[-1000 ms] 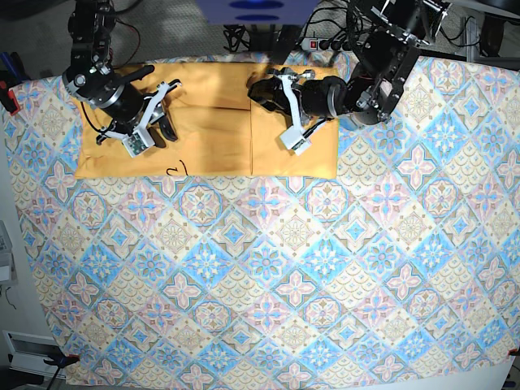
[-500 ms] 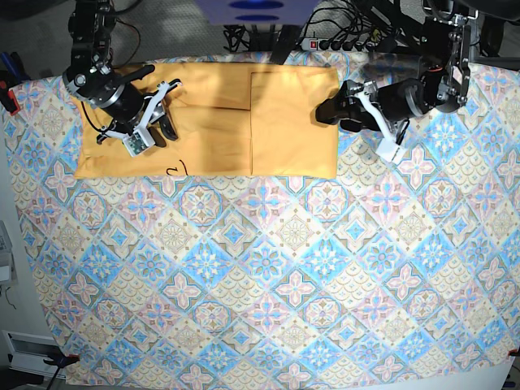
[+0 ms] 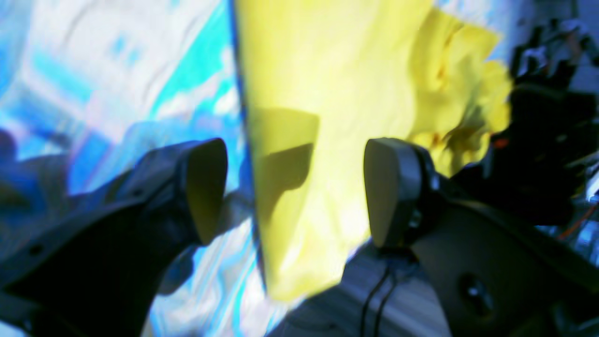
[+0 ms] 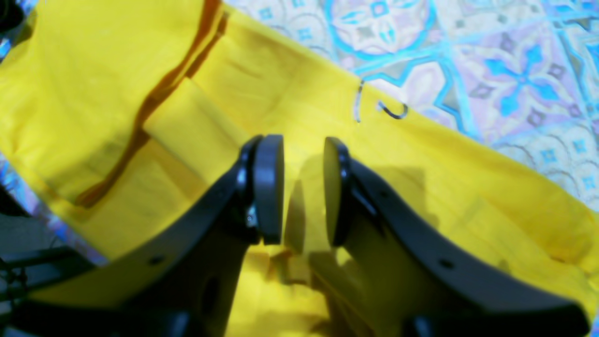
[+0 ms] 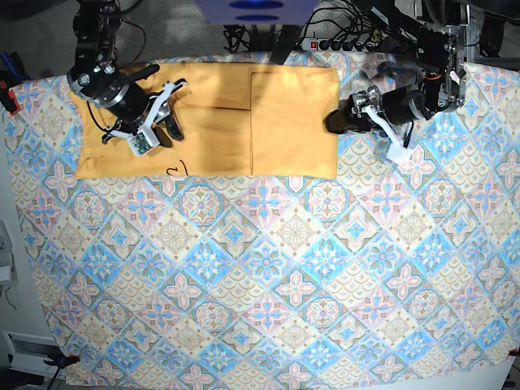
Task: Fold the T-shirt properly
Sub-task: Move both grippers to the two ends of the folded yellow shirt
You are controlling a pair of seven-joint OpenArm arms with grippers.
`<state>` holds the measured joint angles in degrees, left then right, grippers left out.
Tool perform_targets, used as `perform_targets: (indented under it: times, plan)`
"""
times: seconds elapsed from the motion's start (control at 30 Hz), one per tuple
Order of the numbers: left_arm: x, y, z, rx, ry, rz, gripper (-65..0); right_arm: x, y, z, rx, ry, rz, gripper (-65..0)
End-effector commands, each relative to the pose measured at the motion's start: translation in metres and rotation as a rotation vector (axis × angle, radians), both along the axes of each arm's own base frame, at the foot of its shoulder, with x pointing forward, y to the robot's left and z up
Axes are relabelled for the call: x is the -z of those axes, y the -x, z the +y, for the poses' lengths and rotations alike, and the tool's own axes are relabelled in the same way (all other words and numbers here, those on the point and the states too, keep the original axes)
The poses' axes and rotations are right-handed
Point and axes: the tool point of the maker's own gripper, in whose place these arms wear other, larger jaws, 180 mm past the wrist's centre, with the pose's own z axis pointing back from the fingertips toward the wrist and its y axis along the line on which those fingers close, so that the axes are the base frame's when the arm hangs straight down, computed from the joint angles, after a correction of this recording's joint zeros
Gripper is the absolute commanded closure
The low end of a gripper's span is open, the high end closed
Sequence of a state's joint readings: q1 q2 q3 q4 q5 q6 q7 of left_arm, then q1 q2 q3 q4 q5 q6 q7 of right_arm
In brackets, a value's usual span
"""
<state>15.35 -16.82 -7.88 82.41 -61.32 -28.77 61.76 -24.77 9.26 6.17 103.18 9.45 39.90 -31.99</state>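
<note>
The T-shirt (image 5: 207, 122) lies folded into a wide rectangle at the far edge of the worktop, on the tablecloth (image 5: 268, 276), with a vertical fold edge right of its middle and a scrap of black lettering (image 5: 175, 169) at its near edge.

The left hand (image 5: 333, 122) sits at the shirt's right edge, its fingertips reaching over it. Its fingers (image 3: 206, 187) stand wide apart with nothing between them; in the blurred left wrist view the shirt's edge (image 3: 327, 117) runs past the gap.

The right hand (image 5: 158, 122) hangs over the shirt's left part. Its pads (image 4: 269, 187) are partly apart, a narrow gap between them; yellow fabric (image 4: 421, 187) shows through the gap, but whether any is pinched cannot be told. A folded sleeve with a darker seam lies beside it.

Behind the far edge are a power strip (image 5: 321, 42) and tangled cables (image 5: 341, 16). A red clamp (image 5: 8, 99) grips the cloth at the left edge.
</note>
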Motion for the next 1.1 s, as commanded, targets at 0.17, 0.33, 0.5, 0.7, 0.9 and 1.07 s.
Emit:
perform_targets:
  times: [0.17, 0.33, 0.5, 0.7, 0.9, 1.07]
  plan:
    - [-0.001, -0.016, -0.008, -0.012, 0.037, -0.019, -44.3, -0.010, -0.007, -0.001, 0.002, -0.014, -0.042, -14.6]
    - [0.015, -0.011, -0.025, 0.028, 0.058, 0.039, -44.2, -0.011, -0.007, -0.002, 0.001, -0.012, -0.043, -14.6]
    - [0.017, -0.007, -0.035, 0.059, 0.065, 0.048, -44.2, -0.011, -0.007, -0.002, 0.001, -0.012, -0.043, -14.6]
    - [0.017, -0.007, -0.045, 0.055, 0.088, 0.050, -42.9, -0.011, -0.007, -0.002, 0.001, -0.012, -0.043, -14.6]
    - [0.017, -0.006, -0.048, 0.057, 0.093, 0.052, -16.1, -0.011, -0.007, -0.002, 0.001, -0.012, -0.043, -14.6]
    - [0.016, -0.008, -0.045, 0.047, 0.091, 0.050, 0.0, -0.012, -0.008, -0.002, 0.002, -0.011, -0.047, -14.6]
